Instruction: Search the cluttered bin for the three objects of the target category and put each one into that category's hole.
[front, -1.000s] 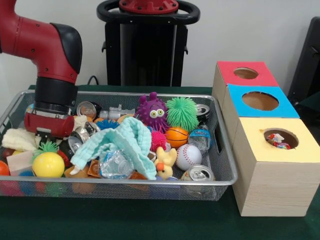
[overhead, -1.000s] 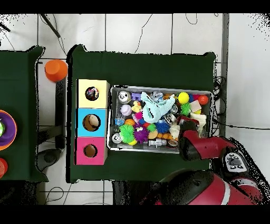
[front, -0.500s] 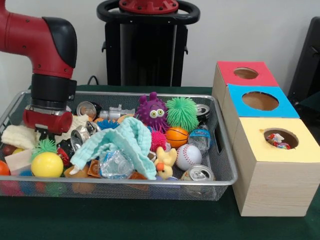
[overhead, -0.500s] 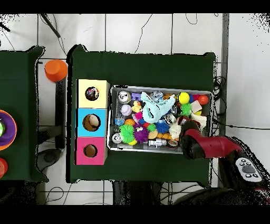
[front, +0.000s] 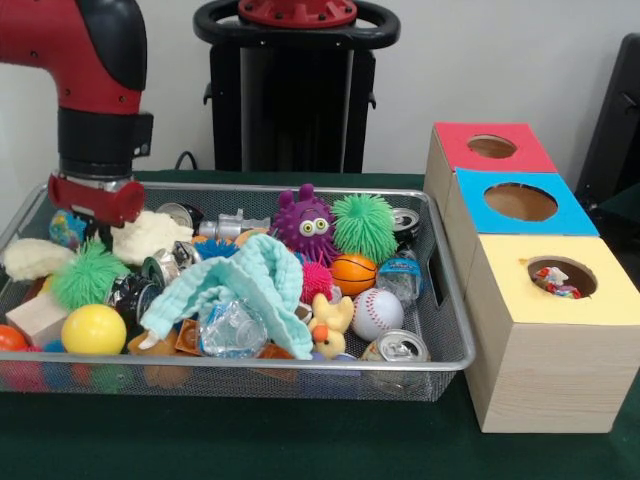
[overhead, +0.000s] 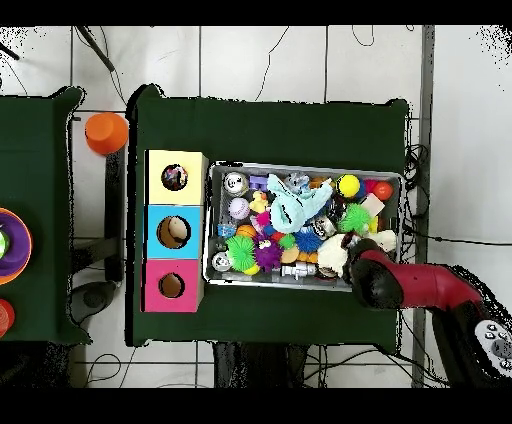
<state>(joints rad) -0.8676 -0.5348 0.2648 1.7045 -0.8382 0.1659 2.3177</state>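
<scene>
Nearest me along the front rim of the wire mesh bin (front: 445, 345) lie an upright silver can (front: 395, 348), a small yellow duck (front: 329, 326), a crumpled clear plastic piece (front: 231, 327) and a yellow ball (front: 94, 329), with an orange ball (front: 8, 337) tucked into the front left corner. Just behind them a mint green cloth (front: 240, 283) is heaped across the middle of the bin, and a baseball (front: 376, 313) sits to its right with a small basketball (front: 353, 273) touching it from behind. Toward the left end a fuzzy green ball (front: 86, 274) shows beside a pale wooden block (front: 38, 319), and a cream lumpy cloth (front: 150, 236) lies behind it. Farther back, near the rear rim, stand a purple spiky monster toy (front: 305, 224) and a green spiky ball (front: 365, 226), side by side and touching. Off the bin's right end, three boxes run away from me in a row: the yellow-topped box (front: 566, 330) nearest, with something colourful showing in its hole, then the blue-topped box (front: 520, 205), then the red-topped box (front: 490, 148). The gripper (front: 92, 215) hangs over the bin's back left corner, above the clutter there; its tips are hidden behind its red collar and I cannot tell whether they are apart or together.
</scene>
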